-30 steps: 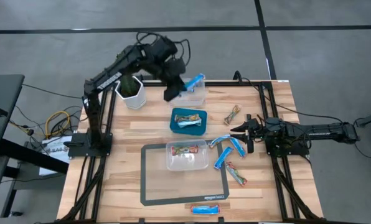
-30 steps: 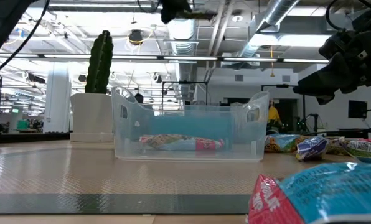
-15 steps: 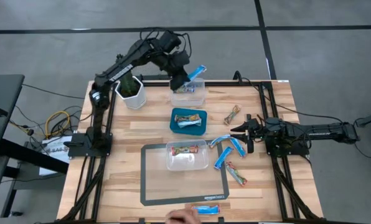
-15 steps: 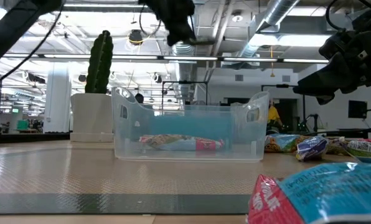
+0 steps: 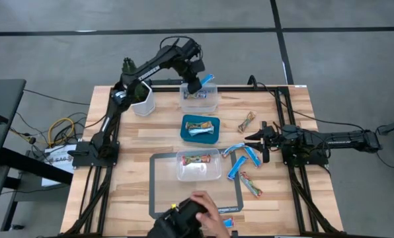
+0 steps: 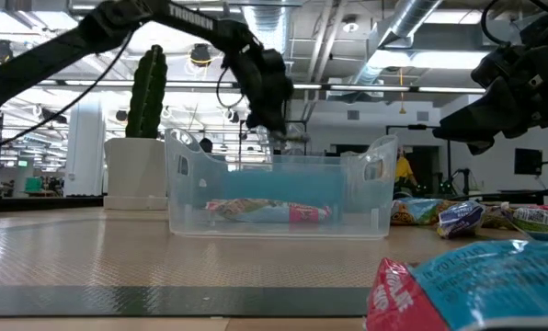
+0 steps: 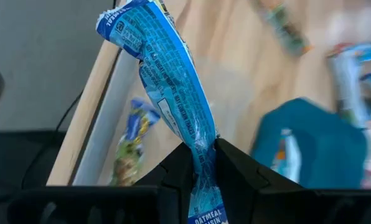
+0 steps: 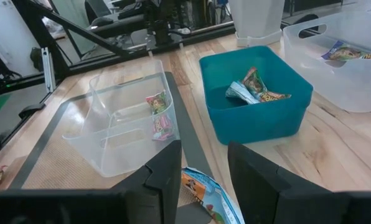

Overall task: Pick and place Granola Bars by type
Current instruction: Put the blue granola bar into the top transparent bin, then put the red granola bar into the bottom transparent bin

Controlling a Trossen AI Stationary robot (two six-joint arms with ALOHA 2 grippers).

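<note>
Over the far clear bin [image 5: 199, 100], the left gripper's [image 5: 198, 83] jaws pinch a crinkled bright-blue bar [image 7: 170, 99]; right jaws stand apart, empty.

Likely industrial lab: exposed ceiling ducts [image 6: 412, 37], grey concrete floor [image 5: 342, 59], wooden test table [image 5: 137, 142].

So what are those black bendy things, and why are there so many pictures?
They are two robot arms sorting snack bars. One camera looks down from above, one sits low on the table, and one rides on each arm's wrist. The left end effector pinches a blue bar above the far clear bin. The right end effector waits, open, by the loose bars on the table. There is also a teal bin, a near clear bin, a plant pot, and a person's hand at the near edge.
</note>
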